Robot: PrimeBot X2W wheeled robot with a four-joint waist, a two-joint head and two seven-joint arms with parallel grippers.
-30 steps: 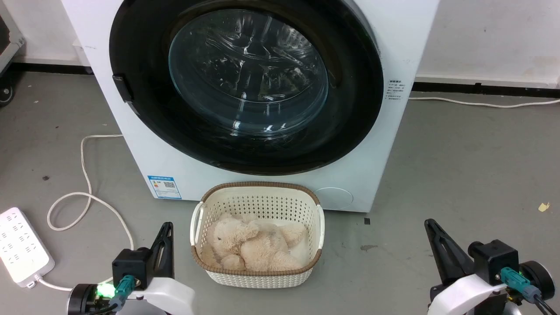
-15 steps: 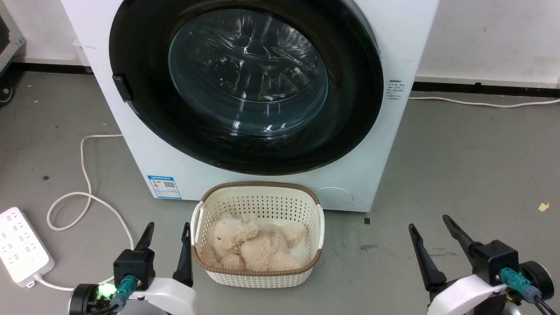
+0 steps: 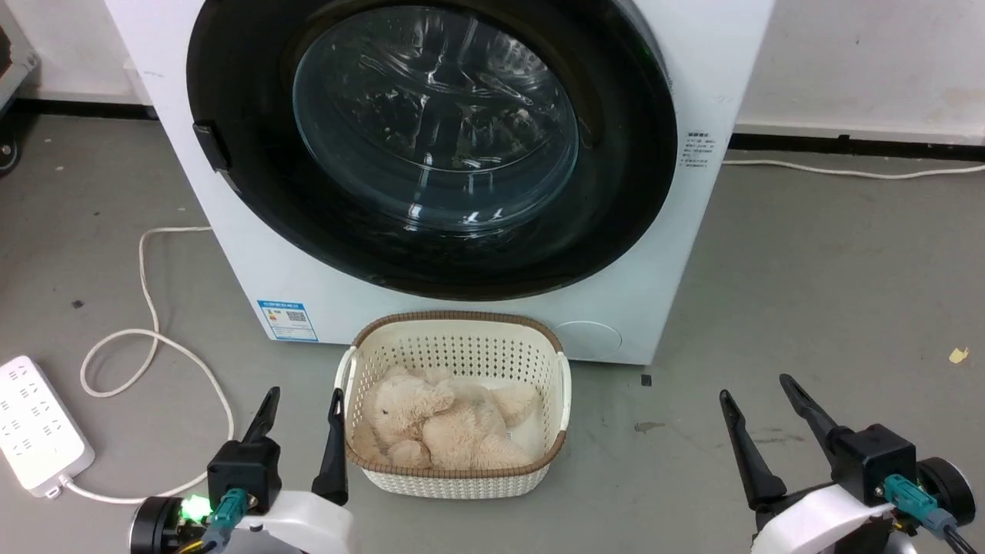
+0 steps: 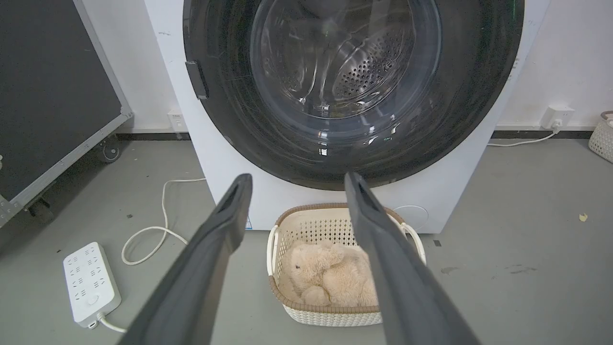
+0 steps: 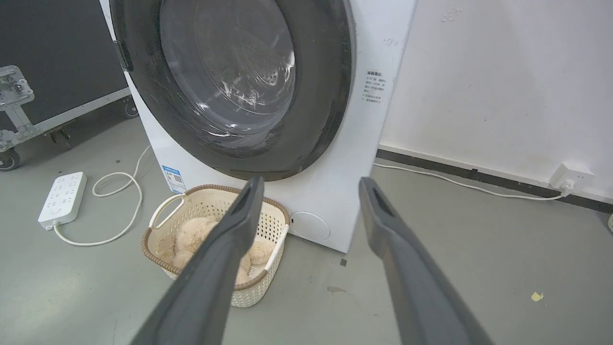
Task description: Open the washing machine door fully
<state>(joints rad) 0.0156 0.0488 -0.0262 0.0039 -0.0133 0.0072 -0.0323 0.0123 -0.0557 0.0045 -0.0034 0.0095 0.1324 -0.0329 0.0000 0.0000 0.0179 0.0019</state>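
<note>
The white washing machine [image 3: 696, 69] stands before me on the grey floor. Its round glossy black door [image 3: 616, 169] lies flat against the front, with a clear glass window [image 3: 435, 115] and a small black latch tab [image 3: 209, 148] on the left rim. My left gripper [image 3: 302, 402] is open low at the left, beside the basket and well short of the door. My right gripper [image 3: 754, 388] is open low at the right over bare floor. The left wrist view has the door [image 4: 225, 96] beyond the open left gripper [image 4: 298, 178]; the right wrist view has the door [image 5: 321, 96] beyond the open right gripper [image 5: 311, 182].
A cream perforated basket [image 3: 462, 317] holding a beige plush toy [image 3: 439, 423] sits on the floor right under the door. A white power strip [image 3: 35, 423] and looping cable [image 3: 146, 308] lie at the left. A black wheeled case [image 4: 48, 96] stands further left.
Both grippers went from shut to open between one second and half a second ago. Since then the head camera has tilted slightly, shifting the whole picture.
</note>
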